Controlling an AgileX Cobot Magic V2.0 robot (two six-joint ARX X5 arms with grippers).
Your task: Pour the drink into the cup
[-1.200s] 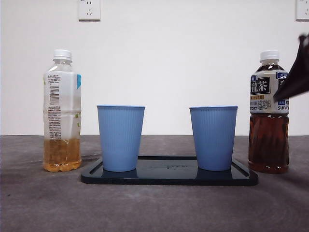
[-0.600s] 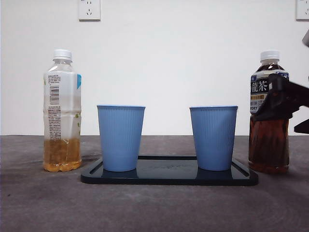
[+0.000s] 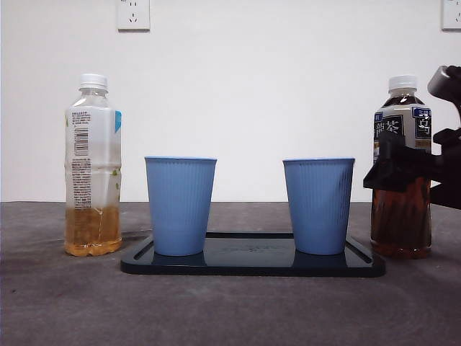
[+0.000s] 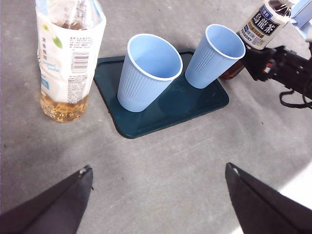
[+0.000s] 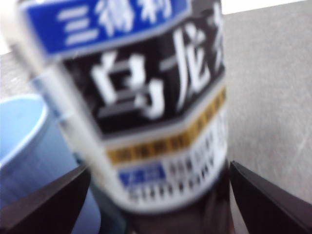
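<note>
A dark oolong tea bottle with a white cap stands right of the tray, and fills the right wrist view. My right gripper is at its label height, open, with one jaw on each side of the bottle. Two empty blue cups stand upright on a dark tray. My left gripper is open and empty, held back above the table in front of the tray. The left wrist view also shows the cups and the right gripper.
A clear bottle with a little yellow tea stands left of the tray, also in the left wrist view. A white wall closes the back of the grey table.
My right gripper came down from the upper right and moved in around the dark bottle. The bottle's label has not turned. Cups, tray and the yellow tea bottle have not moved.
</note>
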